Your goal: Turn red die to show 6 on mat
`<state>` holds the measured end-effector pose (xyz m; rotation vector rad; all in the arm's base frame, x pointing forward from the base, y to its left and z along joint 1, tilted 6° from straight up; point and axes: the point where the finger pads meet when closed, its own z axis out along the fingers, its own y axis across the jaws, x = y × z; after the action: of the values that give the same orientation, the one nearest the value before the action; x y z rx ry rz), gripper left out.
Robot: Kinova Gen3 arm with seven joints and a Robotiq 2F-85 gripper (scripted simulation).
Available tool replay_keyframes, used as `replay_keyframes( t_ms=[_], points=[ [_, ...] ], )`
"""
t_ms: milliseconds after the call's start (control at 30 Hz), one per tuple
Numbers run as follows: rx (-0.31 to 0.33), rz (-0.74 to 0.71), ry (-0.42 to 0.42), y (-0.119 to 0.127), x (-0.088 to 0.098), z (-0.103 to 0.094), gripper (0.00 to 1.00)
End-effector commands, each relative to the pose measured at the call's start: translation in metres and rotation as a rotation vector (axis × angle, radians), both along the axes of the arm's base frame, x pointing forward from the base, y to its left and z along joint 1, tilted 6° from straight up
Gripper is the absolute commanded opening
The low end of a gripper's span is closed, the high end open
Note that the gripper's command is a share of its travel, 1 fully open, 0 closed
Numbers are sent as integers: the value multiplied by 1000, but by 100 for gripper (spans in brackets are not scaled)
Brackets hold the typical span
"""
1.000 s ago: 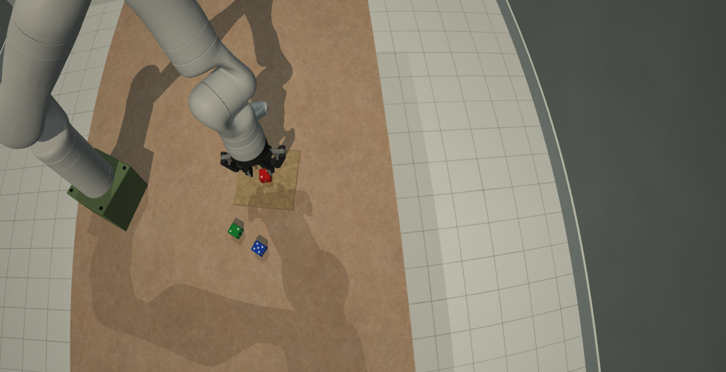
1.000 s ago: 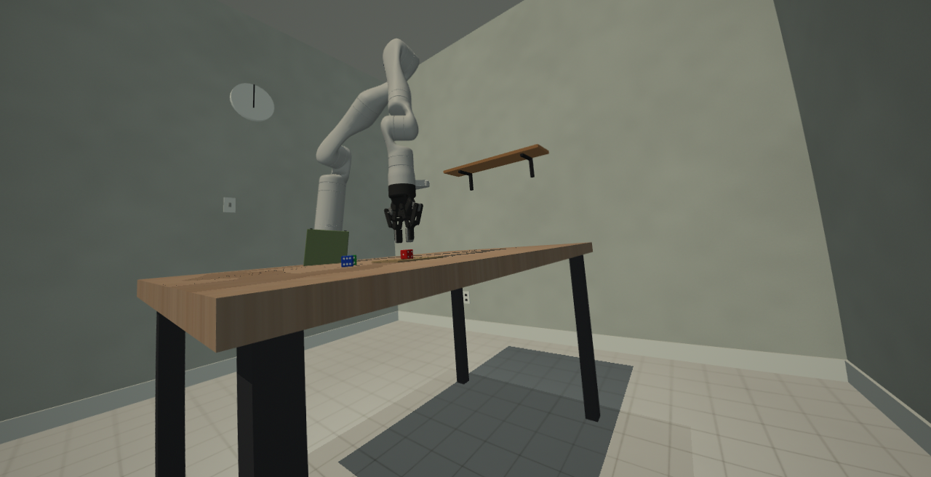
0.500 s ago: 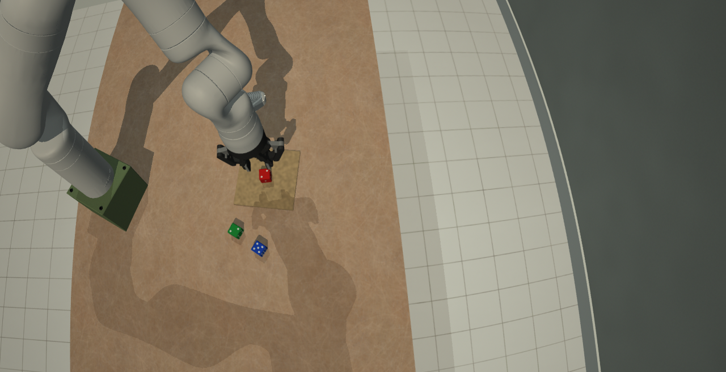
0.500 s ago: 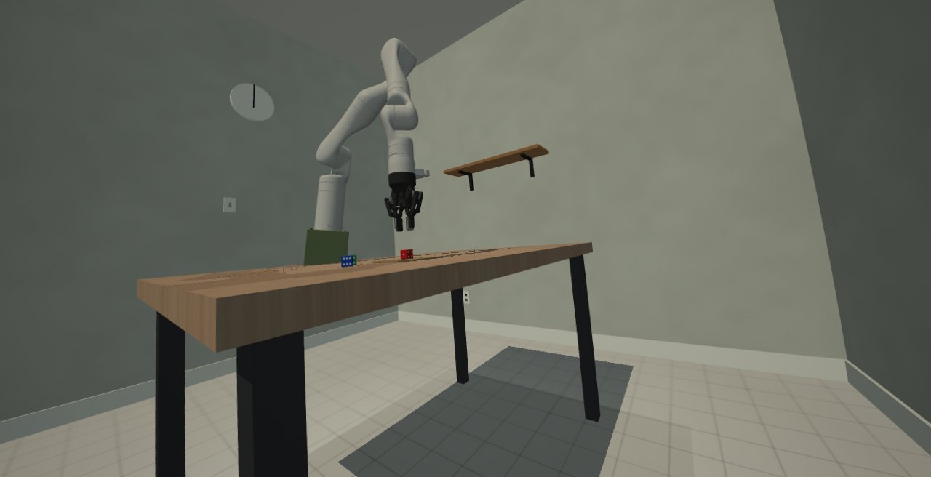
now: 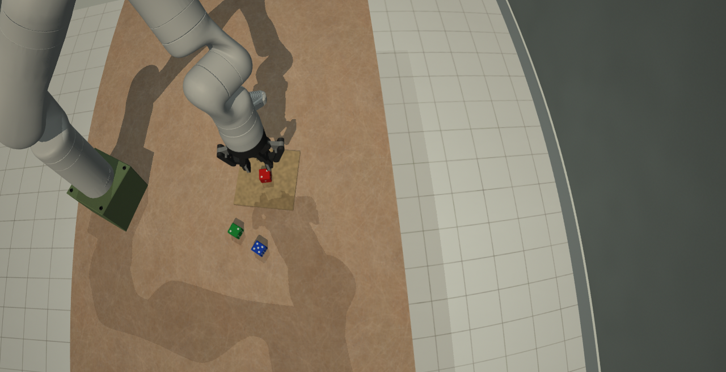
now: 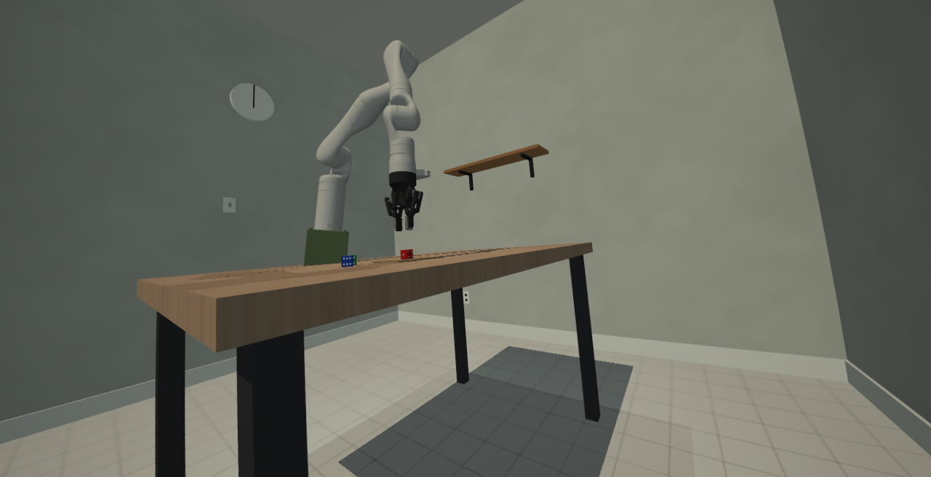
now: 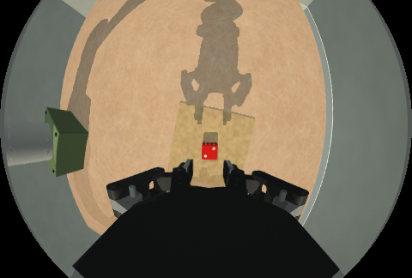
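Note:
The red die (image 5: 264, 174) lies flat on the tan mat (image 5: 267, 183), in the mat's near-arm half. In the wrist view the red die (image 7: 209, 151) shows two white pips on top and sits well inside the mat (image 7: 219, 143). My gripper (image 5: 257, 165) hangs above the die, clear of it, as the side view shows: the fingers (image 6: 403, 225) end a short way above the red die (image 6: 406, 253). The fingers stand partly apart with nothing between them.
A green die (image 5: 235, 230) and a blue die (image 5: 260, 248) lie on the bare table just off the mat, apart from each other. The arm's green base (image 5: 109, 189) stands at the table's left. A wall shelf (image 6: 496, 159) hangs beyond the table.

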<state>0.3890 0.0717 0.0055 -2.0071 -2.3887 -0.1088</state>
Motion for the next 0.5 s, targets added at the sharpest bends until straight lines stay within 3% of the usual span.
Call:
replay_keyframes(
  t_ms=[0, 467],
  points=[
    [-20, 14, 2, 5, -2, -2, 41],
    [-152, 8, -18, 6, -3, -3, 41]
  ],
)
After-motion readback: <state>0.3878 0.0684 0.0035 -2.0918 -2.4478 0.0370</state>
